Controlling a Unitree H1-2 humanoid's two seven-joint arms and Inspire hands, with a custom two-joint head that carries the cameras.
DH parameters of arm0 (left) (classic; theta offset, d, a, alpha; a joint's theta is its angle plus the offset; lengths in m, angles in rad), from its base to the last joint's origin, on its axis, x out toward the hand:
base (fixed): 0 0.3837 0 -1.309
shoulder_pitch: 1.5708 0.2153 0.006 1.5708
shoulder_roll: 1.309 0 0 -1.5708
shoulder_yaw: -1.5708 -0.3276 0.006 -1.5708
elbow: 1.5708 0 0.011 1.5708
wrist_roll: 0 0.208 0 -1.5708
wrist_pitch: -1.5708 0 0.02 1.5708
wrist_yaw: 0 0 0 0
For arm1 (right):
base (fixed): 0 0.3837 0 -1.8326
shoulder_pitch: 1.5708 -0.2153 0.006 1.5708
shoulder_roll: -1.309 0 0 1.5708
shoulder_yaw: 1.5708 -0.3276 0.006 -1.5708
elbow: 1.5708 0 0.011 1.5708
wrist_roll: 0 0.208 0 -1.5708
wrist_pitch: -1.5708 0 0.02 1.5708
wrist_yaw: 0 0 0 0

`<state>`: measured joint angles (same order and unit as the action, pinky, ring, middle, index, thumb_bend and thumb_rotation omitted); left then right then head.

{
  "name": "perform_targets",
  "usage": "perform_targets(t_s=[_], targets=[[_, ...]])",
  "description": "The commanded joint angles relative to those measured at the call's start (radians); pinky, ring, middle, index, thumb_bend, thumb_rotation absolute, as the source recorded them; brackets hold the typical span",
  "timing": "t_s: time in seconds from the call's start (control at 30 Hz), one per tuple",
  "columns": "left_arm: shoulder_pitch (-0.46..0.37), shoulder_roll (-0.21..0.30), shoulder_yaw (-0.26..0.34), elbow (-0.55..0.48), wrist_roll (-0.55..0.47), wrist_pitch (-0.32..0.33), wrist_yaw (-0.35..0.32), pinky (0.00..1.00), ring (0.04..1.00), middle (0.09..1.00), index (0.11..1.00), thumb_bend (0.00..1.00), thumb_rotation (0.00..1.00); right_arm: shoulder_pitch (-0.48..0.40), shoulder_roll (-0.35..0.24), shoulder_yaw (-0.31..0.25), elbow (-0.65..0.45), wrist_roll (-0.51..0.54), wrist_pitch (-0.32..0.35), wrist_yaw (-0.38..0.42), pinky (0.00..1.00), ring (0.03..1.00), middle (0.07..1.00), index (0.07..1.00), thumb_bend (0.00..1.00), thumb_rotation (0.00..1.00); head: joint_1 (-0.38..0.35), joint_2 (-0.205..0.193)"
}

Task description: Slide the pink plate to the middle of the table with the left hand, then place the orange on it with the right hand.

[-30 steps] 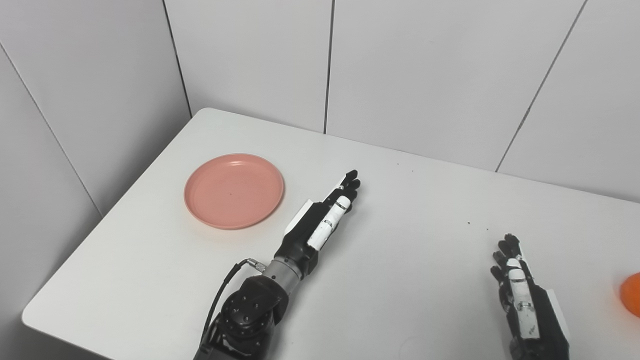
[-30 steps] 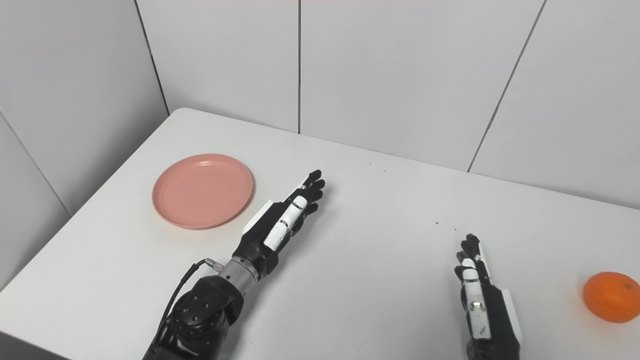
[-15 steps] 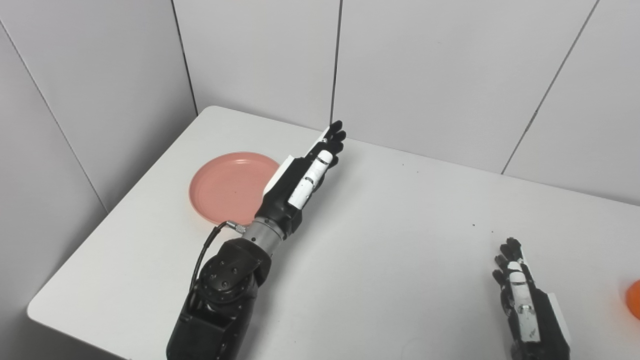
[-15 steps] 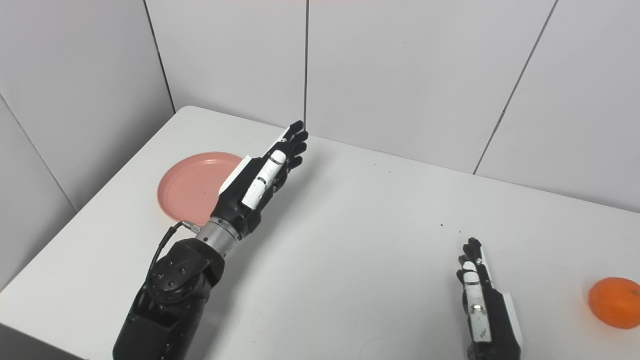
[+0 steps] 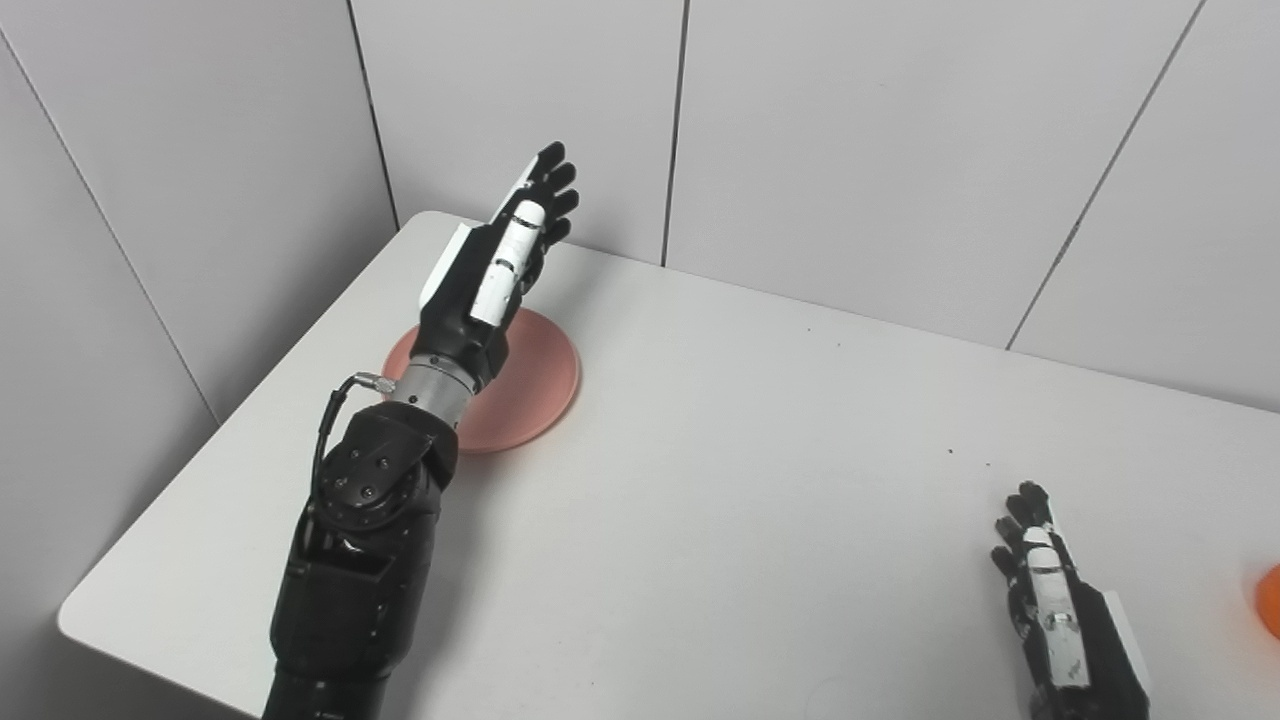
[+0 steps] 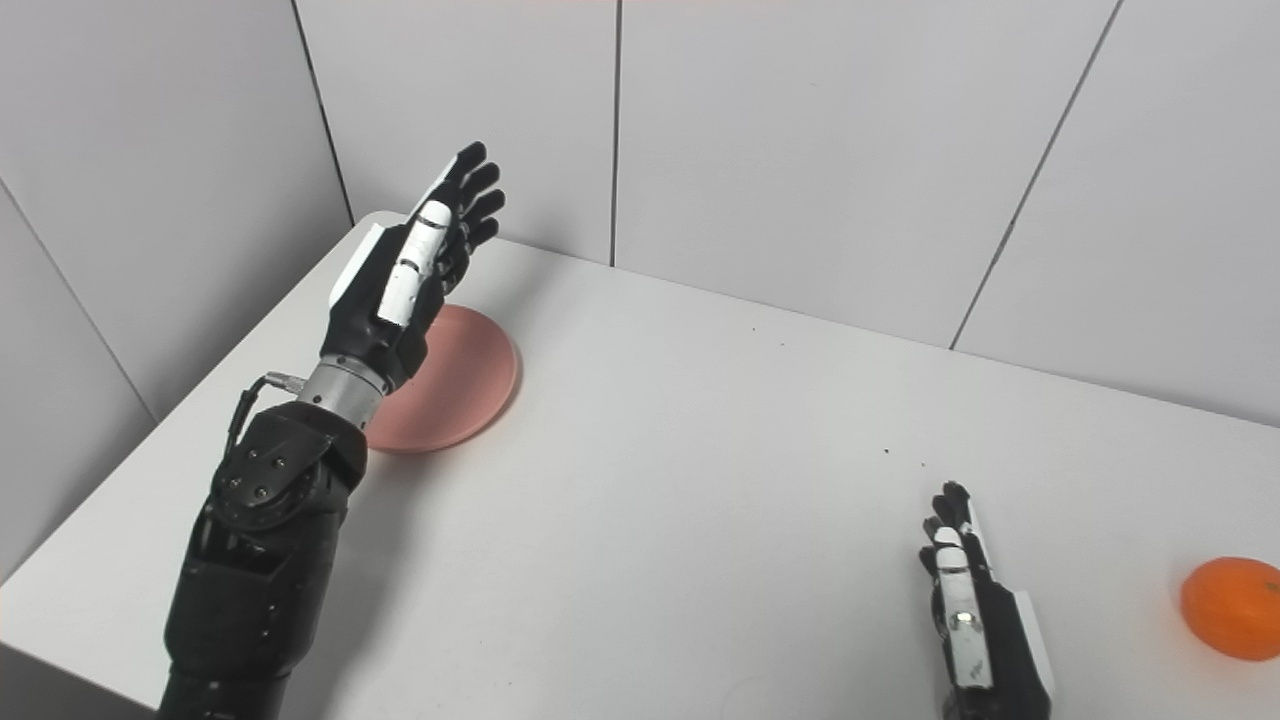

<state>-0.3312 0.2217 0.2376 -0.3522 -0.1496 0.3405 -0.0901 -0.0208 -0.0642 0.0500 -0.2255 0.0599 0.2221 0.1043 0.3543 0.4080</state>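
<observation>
Left eye view: the left hand (image 5: 490,270) is raised over the pink plate (image 5: 535,375) at the desk's (image 5: 720,480) far left, fingers straight and spread, holding nothing. Right eye view: the right hand (image 6: 970,610) is likewise empty with fingers extended, and the orange (image 6: 1230,607) sits well apart at the right edge.

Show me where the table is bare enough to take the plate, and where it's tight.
The widest bare stretch of table lies between the pink plate and the right hand. Another bare strip runs along the back wall. It is crowded at the far left corner, where the left hand hangs over the plate, and at the right edge, between the right hand and the orange.
</observation>
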Motion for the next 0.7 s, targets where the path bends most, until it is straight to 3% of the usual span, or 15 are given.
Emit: perform_targets(t_s=[0.0,0.67], targets=[[-0.047,0.031,0.02,-0.005,-0.017,-0.019,0.012,0.99,0.985,0.992,0.98,0.38,1.0,-0.023,-0.006,-0.003,-0.039,-0.003,-0.004,0.0,1.0,1.0,1.0,1.0,0.0,1.0,0.0,-0.002],[-0.059,0.169,0.216,0.217,-0.175,-0.047,0.035,0.95,0.957,0.96,0.94,0.37,1.0,-0.023,-0.012,-0.02,-0.062,-0.005,0.033,-0.005,1.0,1.0,1.0,1.0,0.0,1.0,0.024,-0.008]])
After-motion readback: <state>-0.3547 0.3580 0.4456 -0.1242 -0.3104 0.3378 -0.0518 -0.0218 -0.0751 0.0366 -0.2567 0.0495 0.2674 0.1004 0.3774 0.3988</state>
